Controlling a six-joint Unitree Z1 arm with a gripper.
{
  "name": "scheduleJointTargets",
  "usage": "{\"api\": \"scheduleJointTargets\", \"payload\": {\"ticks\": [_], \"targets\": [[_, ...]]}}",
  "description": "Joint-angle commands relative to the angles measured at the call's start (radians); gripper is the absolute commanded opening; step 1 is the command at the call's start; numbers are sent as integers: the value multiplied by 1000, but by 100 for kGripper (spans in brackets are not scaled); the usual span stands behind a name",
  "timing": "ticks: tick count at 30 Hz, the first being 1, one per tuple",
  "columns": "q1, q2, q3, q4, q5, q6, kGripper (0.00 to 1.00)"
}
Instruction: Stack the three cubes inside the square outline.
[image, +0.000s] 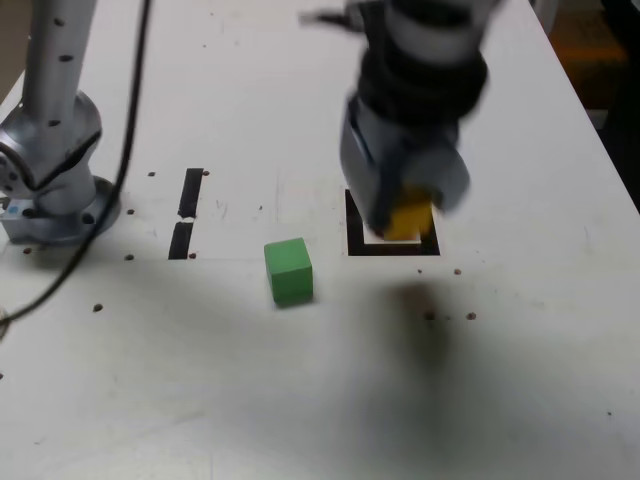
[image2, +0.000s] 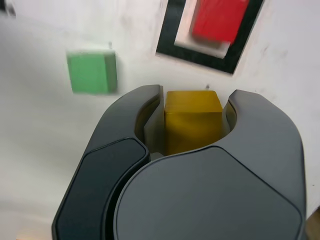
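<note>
Exterior view: the pincer (image: 405, 210) hangs blurred over the white counter (image: 300, 400), pointing down, with the yellow cube (image: 408, 220) clamped between its two grey jaws. The cube sits at the pincer's tip, right above the square outline (image: 392, 246), whose black frame shows below and on both sides of it. The red cube cannot be made out here, since the pincer and its load cover the middle of the outline. The green cube (image: 288, 270) rests on the counter, apart from the pincer, on the exterior view's left of it and a little nearer the camera. Farther the same way lie two short black tape strips (image: 186, 212), end to end, and beyond them stands the arm's grey base (image: 50, 170) with a black cable (image: 125, 150) trailing down past it.

Wrist view: the jaws are drawn in narrow on the yellow cube (image2: 192, 127), one dark finger (image2: 135, 115) pressing each side face. Ahead of the fingertips the red cube (image2: 220, 20) sits within the square outline (image2: 170, 35), leaving a strip of the white centre visible. The green cube (image2: 92, 72) lies on the bare counter (image2: 45, 150) off to one side of the pincer (image2: 194, 107), clear of the outline and touching nothing.
</note>
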Motion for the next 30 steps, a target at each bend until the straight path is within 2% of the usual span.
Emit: {"api": "scheduleJointTargets", "payload": {"ticks": [1, 6, 15, 20, 30], "targets": [[14, -44, 22, -1, 21, 40, 15], [59, -116, 113, -32, 59, 162, 15], [114, -107, 178, -98, 71, 277, 15], [151, -84, 183, -128, 63, 317, 15], [181, -40, 200, -155, 20, 362, 15]]}}
